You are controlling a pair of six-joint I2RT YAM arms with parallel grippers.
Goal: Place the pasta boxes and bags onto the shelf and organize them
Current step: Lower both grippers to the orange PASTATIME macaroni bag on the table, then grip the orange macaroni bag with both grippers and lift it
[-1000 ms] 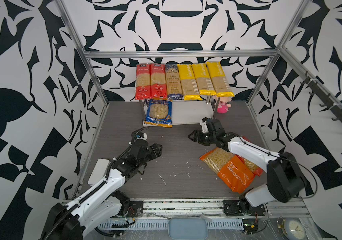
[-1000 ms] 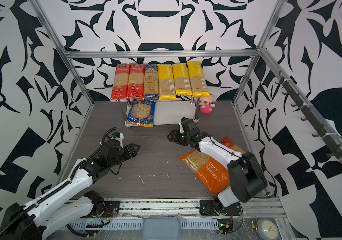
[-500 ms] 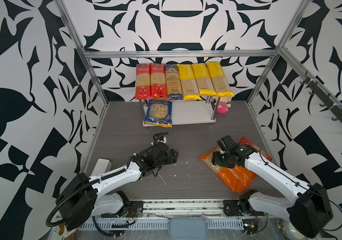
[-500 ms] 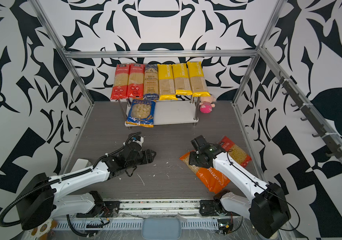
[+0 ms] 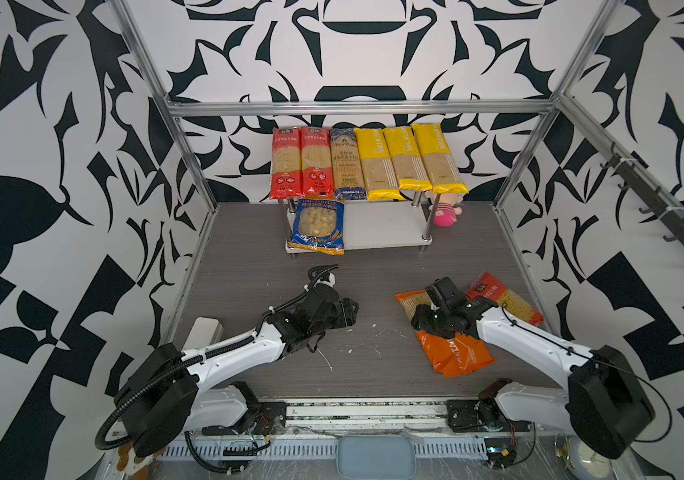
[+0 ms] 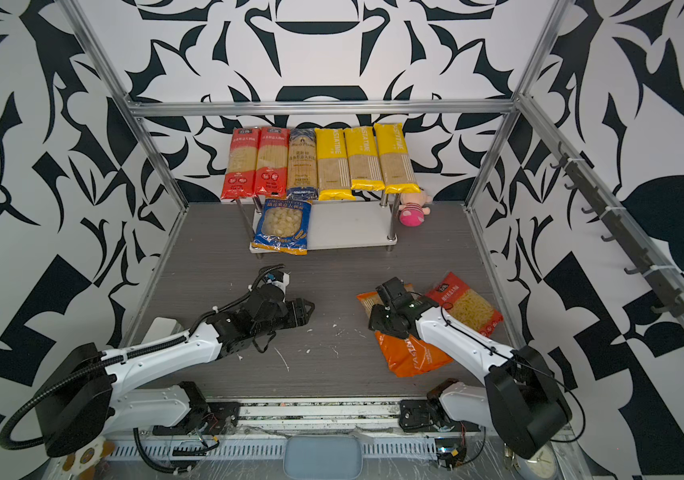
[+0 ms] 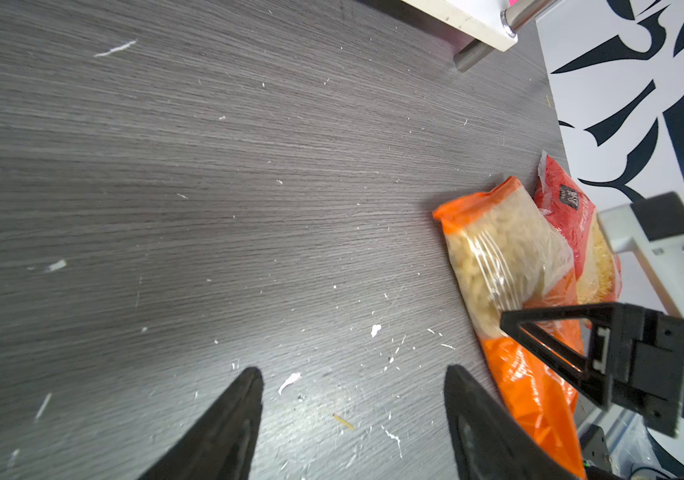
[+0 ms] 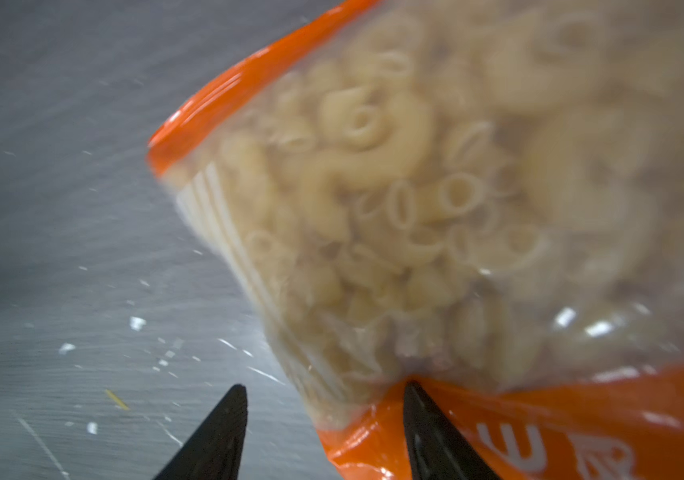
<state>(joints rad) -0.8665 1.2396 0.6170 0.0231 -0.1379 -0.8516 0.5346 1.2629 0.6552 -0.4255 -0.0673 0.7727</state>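
The left claw (image 5: pixel 348 311) is spread and empty over the bare table (image 5: pixel 249 282). On the shelf (image 5: pixel 382 226), six spaghetti packs (image 5: pixel 367 164) fill the top board, and the blue bag (image 5: pixel 318 226) lies at the left of the lower one. Left to do, I judge: the orange bag (image 5: pixel 454 353) and the red bag (image 5: pixel 506 299), side by side on the table. The right claw (image 8: pixel 326 386) is spread over the orange bag's edge, not closed on it. Both wrist views show the elbow pasta inside; only the top views show the packs
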